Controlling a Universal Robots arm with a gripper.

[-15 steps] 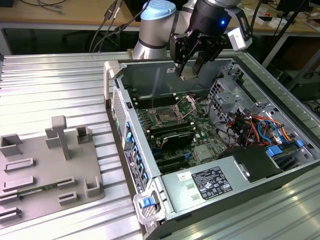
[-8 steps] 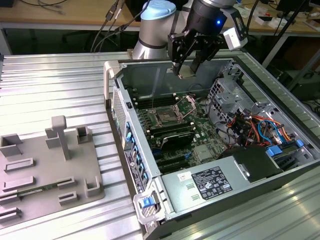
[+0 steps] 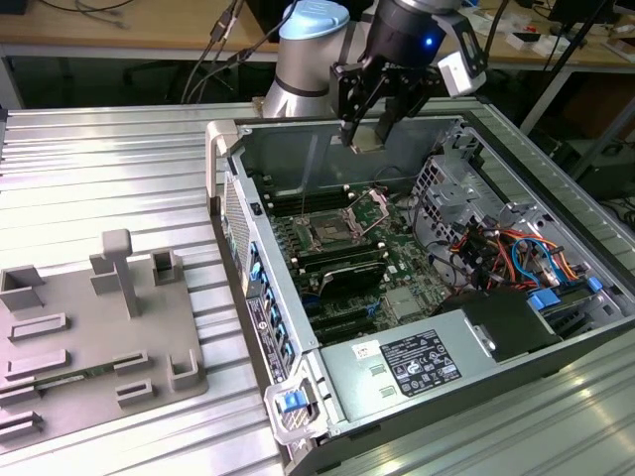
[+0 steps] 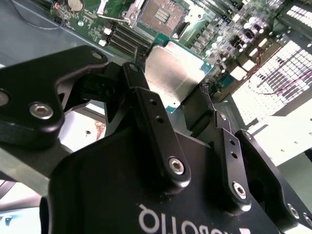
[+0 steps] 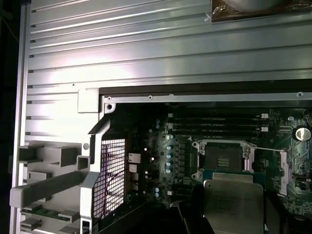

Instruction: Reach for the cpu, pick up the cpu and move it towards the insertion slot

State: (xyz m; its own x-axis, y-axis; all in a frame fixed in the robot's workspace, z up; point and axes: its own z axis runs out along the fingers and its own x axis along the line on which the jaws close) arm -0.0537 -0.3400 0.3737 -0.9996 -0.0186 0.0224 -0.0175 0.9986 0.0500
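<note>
While the end effector [image 3: 369, 134] is closed on the cpu [image 4: 174, 73], holding it above the open case, pickup is complete and only the approach to the insertion slot [image 3: 327, 234] below remains unfinished.

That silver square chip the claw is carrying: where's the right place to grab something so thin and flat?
By two opposite thin edges, coming straight down from above, as seen here. The cpu is a flat square plate, so its edges give the gripper parallel faces to pinch, one finger on each side. That leaves the metal top bare and the underside free above the insertion slot.
</note>
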